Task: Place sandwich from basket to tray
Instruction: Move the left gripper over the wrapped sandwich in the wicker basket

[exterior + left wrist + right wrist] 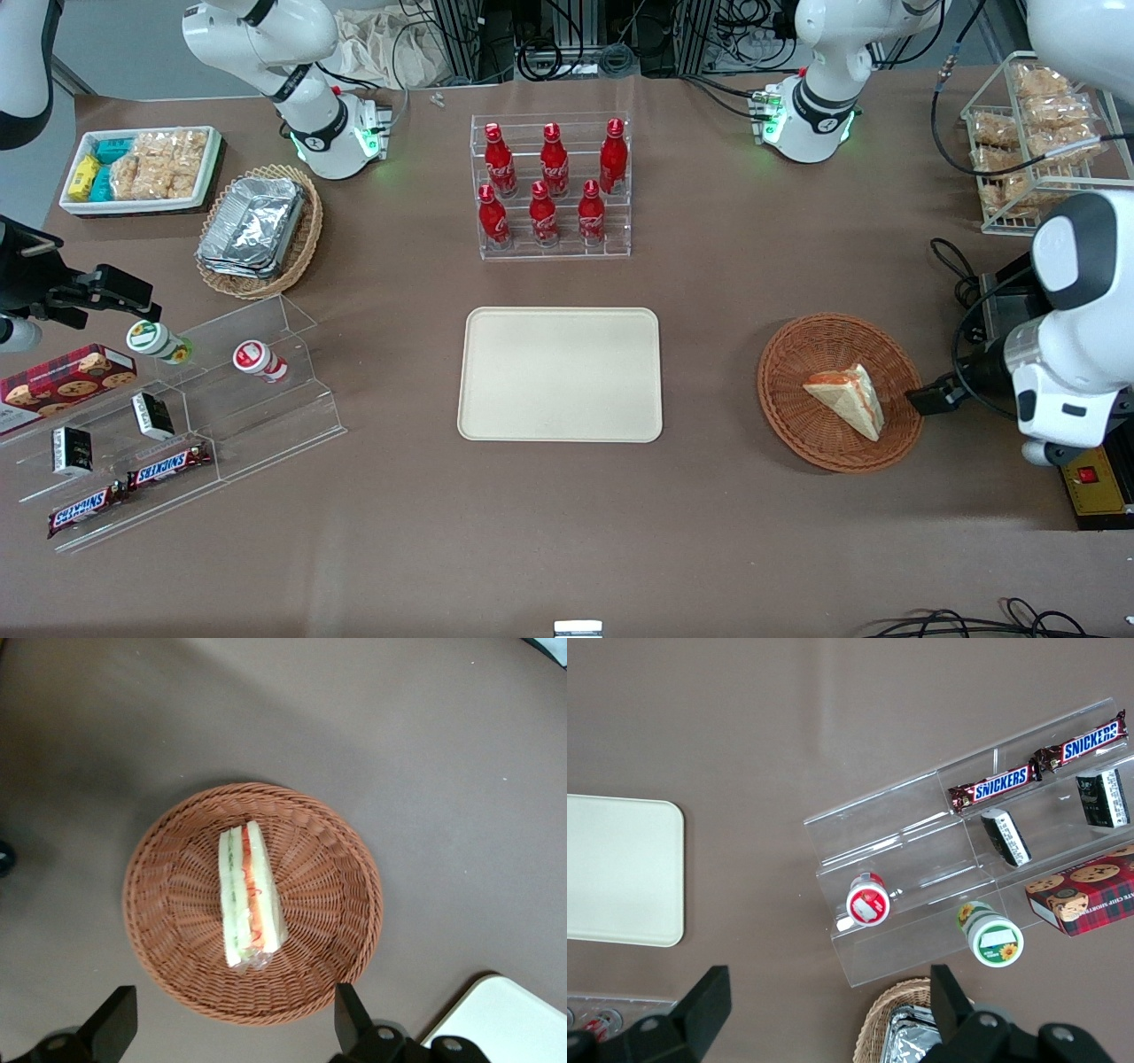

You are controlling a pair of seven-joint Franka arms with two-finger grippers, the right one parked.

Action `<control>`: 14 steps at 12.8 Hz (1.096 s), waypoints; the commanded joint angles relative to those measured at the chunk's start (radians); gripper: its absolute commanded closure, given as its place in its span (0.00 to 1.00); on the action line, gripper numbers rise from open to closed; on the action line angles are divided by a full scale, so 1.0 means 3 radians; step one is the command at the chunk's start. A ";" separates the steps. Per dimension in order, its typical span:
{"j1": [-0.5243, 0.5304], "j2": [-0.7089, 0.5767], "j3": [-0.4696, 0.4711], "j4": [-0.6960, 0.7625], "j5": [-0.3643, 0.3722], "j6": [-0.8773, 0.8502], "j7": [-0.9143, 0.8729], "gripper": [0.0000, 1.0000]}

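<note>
Gripper (232,1028) spread wide, empty, above one basket (168,904) holding one sandwich (250,895); one tray (560,373).

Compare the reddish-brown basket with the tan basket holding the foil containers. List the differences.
1. Colour: the reddish-brown basket is darker than the lighter tan basket.
2. Contents: the first holds one sandwich; the second holds foil containers.
3. Place: the first lies toward the working arm's end of the table; the second toward the parked arm's end, farther from the front camera.

The gripper hangs above the reddish-brown basket, fingers open. Both baskets are woven wicker.
</note>
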 commanded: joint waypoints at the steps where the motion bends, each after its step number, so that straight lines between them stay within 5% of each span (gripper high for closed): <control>1: -0.0040 0.0119 -0.0024 -0.0077 0.0066 0.0240 -0.0389 0.00; 14: -0.0097 0.0339 -0.0014 -0.0517 0.0137 0.0635 -0.0707 0.00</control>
